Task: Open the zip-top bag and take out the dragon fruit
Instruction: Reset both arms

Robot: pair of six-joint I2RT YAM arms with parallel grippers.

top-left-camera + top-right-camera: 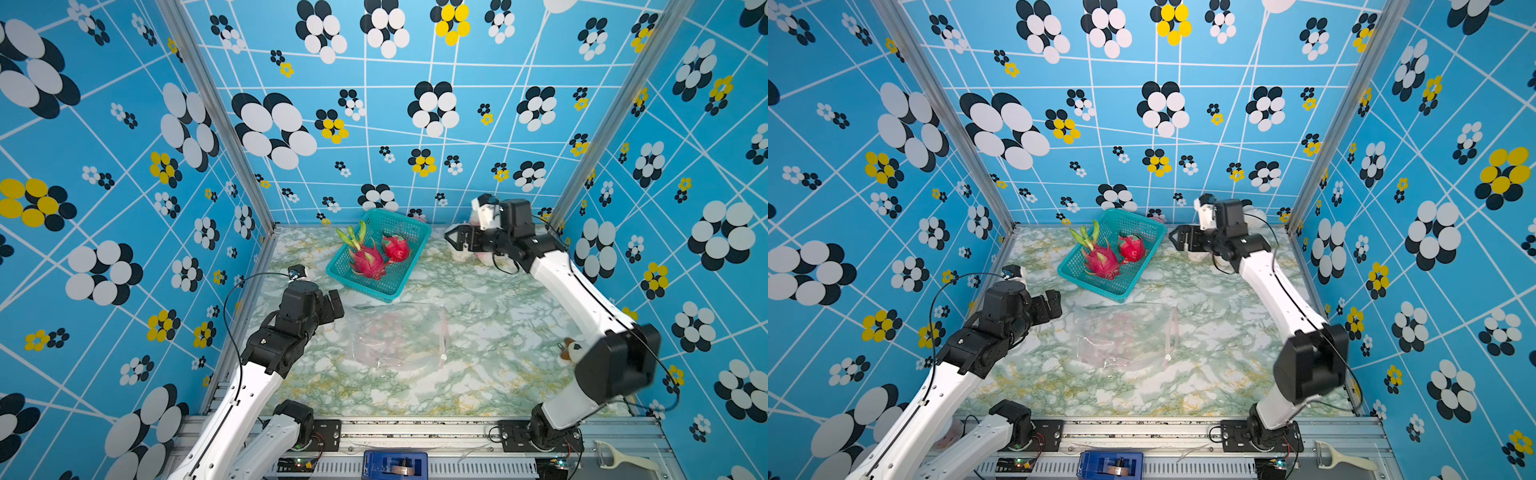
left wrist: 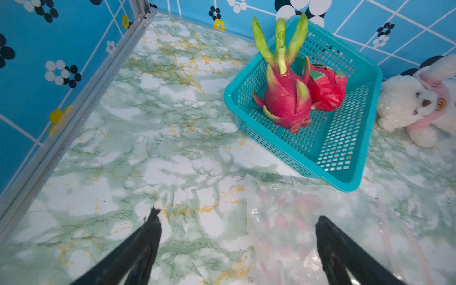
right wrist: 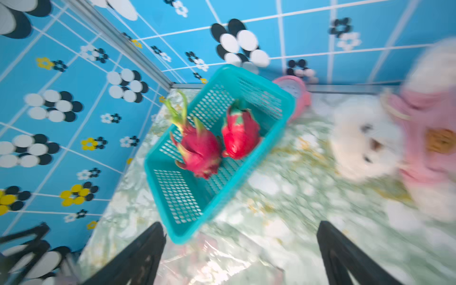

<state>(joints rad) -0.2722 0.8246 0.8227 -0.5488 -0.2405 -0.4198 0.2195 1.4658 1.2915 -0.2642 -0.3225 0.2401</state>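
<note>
Our left fingers stand wide apart and hold nothing. Our right fingers are wide and empty too.

The zip-top bag lies flat on the desk, in the middle and a little to the near side. Its pale pink zip strip runs from far to near along the right edge of the bag. The small white slider sits close to the near end of the strip. Through the plastic we see only a faint pink colour, and we cannot tell if anything is inside.

Just beyond the far edge of the bag stands a teal basket. In it lie a larger dragon fruit with green tips and a smaller dragon fruit to its right.

The bag lies just to the right of the left fingers, which hover beside its left edge, opposite the zip. The right fingers are well apart from the bag, at the far right near a white plush toy. So the left arm is nearer, but the zip side is turned away from it. We judge that the fruit is probably out already.
</note>
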